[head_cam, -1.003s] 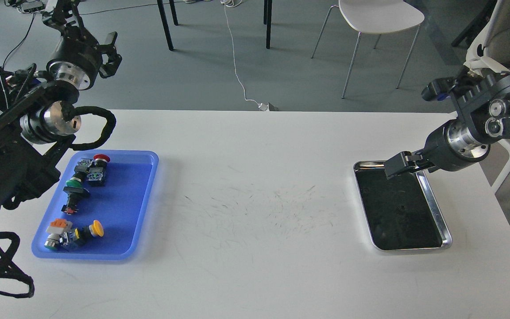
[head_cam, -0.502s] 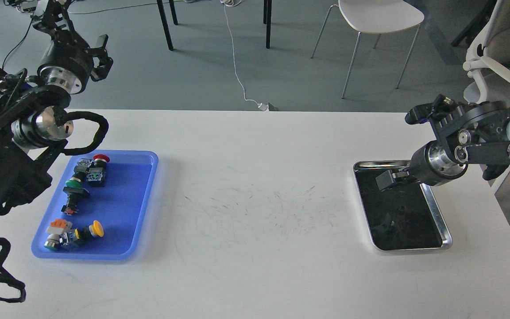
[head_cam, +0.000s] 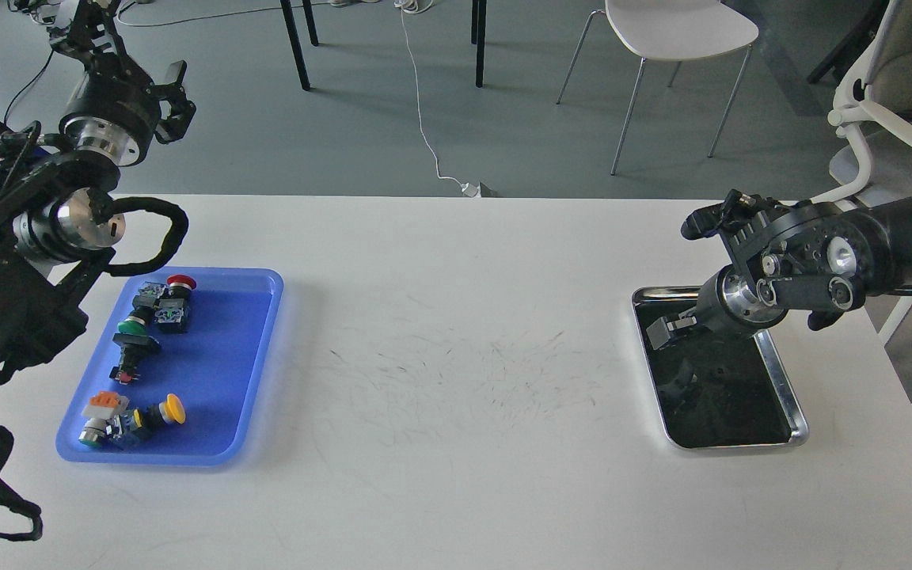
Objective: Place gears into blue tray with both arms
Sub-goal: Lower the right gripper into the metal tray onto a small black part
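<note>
The right hand (head_cam: 659,336) had dropped lower over the shiny steel tray (head_cam: 780,372) beneath it; whether spread, I cannot tell; a gear pick looked imminent.

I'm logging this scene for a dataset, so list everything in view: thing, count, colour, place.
blue tray: 1, bright blue, left part of the table.
push-button switches: about five, with red, green, yellow and orange caps, inside the blue tray.
steel tray: 1, shiny rim with a dark bottom, right part of the table.
gears: none can be made out for sure; the dark tray bottom hides any.
table: 1, white, scuffed in the middle.
chairs: 2, white, on the grey floor behind the table.
cable: 1, white, on the floor.
left gripper: black, raised beyond the table's far left edge.
right gripper: black, over the steel tray's far end, fingers not separable.
</note>
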`<state>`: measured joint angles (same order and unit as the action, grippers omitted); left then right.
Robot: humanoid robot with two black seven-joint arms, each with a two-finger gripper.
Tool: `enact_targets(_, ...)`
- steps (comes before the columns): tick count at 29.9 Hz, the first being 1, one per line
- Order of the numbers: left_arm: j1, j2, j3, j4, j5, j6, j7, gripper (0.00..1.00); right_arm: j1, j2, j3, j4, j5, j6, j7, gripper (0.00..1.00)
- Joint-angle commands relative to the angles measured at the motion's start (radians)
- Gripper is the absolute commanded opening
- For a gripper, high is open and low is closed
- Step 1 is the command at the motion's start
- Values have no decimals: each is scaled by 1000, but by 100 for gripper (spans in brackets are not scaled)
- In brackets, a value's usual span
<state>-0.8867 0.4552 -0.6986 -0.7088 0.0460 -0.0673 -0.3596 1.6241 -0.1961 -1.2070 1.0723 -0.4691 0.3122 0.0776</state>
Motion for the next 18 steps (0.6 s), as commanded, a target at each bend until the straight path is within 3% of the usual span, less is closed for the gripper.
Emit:
enact_targets(1, 0, 8, 1, 0, 0, -2, 1, 98, -39, 40, 0, -49, 29, 1, -1, 79)
enact_targets(18, 0, 22, -1, 0, 0, -2, 1, 98, -70, 90, -29, -120, 41, 8, -6, 72)
